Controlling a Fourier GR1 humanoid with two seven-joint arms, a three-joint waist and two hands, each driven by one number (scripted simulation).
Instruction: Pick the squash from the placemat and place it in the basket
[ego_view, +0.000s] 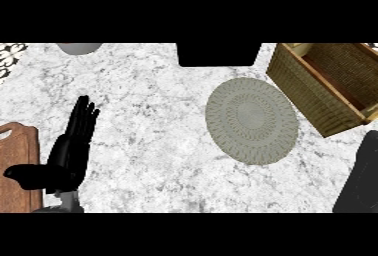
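The round grey-green woven placemat (251, 120) lies right of the counter's middle with nothing on it. No squash shows anywhere in view. The wicker basket (310, 87) stands tilted at the upper right, partly cut off by the view's edge; the part of its inside that shows holds nothing I can make out. My left hand (70, 145) rests open at the lower left, fingers straight and pointing up, thumb out to the left. My right hand (362, 175) is a dark shape at the right edge, just below the basket and right of the placemat.
A wooden cutting board (15, 175) lies at the left edge beside my left hand. A black block (219, 54) sits at the top centre, and a grey bowl (79, 47) at the top left. The counter is white marble.
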